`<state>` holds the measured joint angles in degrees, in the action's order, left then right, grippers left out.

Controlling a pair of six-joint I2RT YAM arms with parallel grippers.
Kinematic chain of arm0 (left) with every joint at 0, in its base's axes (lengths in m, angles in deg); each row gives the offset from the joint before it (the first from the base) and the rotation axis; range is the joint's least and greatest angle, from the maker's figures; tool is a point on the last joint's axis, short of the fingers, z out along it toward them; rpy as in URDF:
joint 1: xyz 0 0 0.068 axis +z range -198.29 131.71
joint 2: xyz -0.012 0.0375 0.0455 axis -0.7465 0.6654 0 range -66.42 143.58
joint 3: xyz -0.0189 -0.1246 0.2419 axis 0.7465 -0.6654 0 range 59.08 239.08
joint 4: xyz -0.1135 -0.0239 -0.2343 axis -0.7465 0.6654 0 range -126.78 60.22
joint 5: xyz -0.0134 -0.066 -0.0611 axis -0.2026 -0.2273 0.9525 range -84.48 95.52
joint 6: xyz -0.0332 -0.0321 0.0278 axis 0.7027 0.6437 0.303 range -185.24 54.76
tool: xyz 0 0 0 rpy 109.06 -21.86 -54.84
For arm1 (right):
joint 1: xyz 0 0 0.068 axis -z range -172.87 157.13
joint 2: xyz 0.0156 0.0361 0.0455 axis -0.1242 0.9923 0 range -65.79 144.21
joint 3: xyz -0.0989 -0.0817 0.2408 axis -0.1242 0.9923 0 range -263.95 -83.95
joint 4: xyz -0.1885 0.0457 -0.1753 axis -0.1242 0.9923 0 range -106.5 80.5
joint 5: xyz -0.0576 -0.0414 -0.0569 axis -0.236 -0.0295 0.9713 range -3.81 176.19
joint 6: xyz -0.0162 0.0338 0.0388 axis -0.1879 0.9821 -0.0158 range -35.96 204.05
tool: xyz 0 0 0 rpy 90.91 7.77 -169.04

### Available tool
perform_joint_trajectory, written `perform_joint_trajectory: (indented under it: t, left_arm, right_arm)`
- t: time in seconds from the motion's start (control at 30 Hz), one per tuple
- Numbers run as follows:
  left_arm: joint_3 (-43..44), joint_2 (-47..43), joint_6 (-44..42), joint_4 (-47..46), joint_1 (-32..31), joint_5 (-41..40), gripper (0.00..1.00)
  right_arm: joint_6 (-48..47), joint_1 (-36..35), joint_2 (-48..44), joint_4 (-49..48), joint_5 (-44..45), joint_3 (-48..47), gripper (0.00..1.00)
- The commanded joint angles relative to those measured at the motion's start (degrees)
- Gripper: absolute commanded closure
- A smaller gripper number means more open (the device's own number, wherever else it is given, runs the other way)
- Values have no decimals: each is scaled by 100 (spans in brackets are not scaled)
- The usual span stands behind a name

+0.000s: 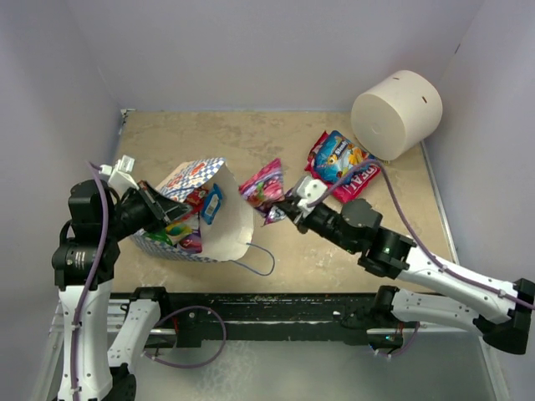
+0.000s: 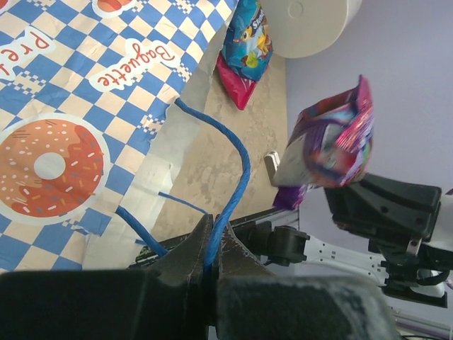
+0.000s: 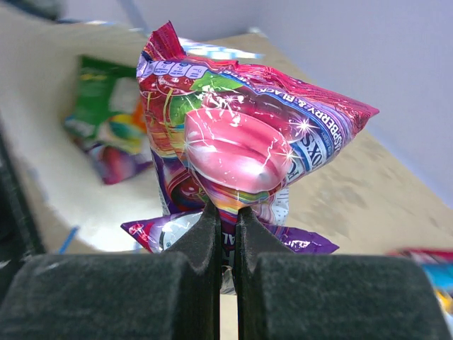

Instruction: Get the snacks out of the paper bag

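- While the bag (image 1: 227,224) lies tipped on the tabletop (image 1: 251,138), mouth open, the left gripper (image 2: 210,237) pinches its blue handle (image 2: 237,159).
- Just outside the mouth, the right gripper (image 3: 226,212) is clamped on a pink packet (image 3: 241,142).
- Other packets (image 1: 180,234) sit inside; a blue packet (image 1: 338,159) lies on a red one beside a white cylinder (image 1: 397,113).

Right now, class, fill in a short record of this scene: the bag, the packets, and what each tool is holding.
bag: on its side, mouth open
left tool: shut on the bag's blue handle
right tool: shut on pink packet, outside the bag
inside bag: several packets
on table: blue packet on a red one, beside white cylinder
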<state>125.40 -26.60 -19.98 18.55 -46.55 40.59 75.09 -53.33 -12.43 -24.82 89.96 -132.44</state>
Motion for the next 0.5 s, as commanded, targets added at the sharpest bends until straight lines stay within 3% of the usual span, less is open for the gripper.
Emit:
perform_joint_trajectory:
  t: [0.0,0.17,0.47]
  left_arm:
    - [-95,-3,-7,-180,-15,-60,100]
    - [-23,105,-2,-182,-16,-146,100]
    - [202,316,-135,-260,-16,-5,100]
  right_arm:
    - [284,207,-113,175,2230,-197,100]
    - [1027,1530,670,504,2578,-772,100]
    - [2702,3782,2671,1353,1868,-2300,100]
